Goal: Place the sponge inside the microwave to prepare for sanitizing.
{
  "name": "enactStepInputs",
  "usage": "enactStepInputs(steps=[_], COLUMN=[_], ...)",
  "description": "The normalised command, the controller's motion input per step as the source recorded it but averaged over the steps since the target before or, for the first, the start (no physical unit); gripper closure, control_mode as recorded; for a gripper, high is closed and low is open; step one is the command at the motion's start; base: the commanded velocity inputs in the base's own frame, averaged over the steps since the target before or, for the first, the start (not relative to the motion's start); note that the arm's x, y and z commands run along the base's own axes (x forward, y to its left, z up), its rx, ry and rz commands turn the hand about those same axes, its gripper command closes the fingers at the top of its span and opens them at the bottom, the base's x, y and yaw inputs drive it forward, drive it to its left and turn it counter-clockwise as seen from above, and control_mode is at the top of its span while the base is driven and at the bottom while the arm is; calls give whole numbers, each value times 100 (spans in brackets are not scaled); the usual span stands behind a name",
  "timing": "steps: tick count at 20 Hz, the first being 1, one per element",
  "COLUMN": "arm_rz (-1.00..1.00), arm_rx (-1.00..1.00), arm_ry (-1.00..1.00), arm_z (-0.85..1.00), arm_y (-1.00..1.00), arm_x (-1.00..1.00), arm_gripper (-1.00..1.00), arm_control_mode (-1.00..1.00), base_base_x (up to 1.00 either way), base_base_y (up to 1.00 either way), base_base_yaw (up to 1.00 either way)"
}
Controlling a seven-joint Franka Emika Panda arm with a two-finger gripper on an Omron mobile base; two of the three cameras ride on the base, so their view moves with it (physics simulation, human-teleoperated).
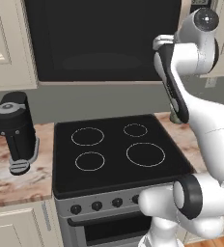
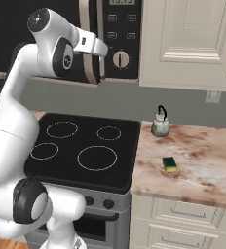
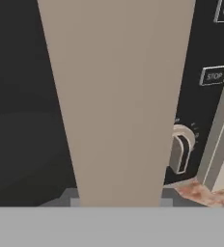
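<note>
Right base view: end effector (image 2: 96, 48), closed at the microwave (image 2: 116, 34) handle (image 2: 89, 44), grip unconfirmed; sponge (image 2: 170, 164) on desk (image 2: 202, 160) at 5 o'clock, well apart, long axis running 11-to-5.

Item: white robot arm (image 1: 215, 140), glossy moulded shell, rounded tubular links.

- Joints: dark grey to black rings and recessed bands between the white links. One broad black collar (image 1: 191, 195) at 5 o'clock in the left base view; a matching one (image 2: 25, 202) at 7 o'clock in the right base view.
- Upper link: long black inset strip (image 1: 174, 89) along its side, faint small markings on it.
- End cap: shiny grey-silver disc (image 1: 205, 18) at 1 o'clock in the left base view; dark disc with a pale centre dot (image 2: 38, 19) at 11 o'clock in the right base view.
- Wrist section: white angular block (image 2: 90, 44).
- Cables, screws: none discernible.
</note>
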Motion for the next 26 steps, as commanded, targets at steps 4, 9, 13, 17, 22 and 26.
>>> enactStepInputs(steps=[4, 9, 13, 17, 22, 26], arm_rz=[-21, -19, -12, -10, -3, 0], arm_rx=[0, -1, -4, -2, 0, 0], arm_ry=[0, 0, 0, 0, 0, 0], arm_z=[0, 0, 0, 0, 0, 0], arm_y=[18, 12, 13, 19, 18, 29], arm_x=[-64, -58, -61, -58, -61, -55], arm_gripper=[100, 100, 100, 100, 100, 100], arm_control_mode=[-100, -100, -100, -100, -100, -100], base_base_x=[0, 0, 0, 0, 0, 0], base_base_y=[0, 0, 0, 0, 0, 0], base_base_yaw=[0, 0, 0, 0, 0, 0])
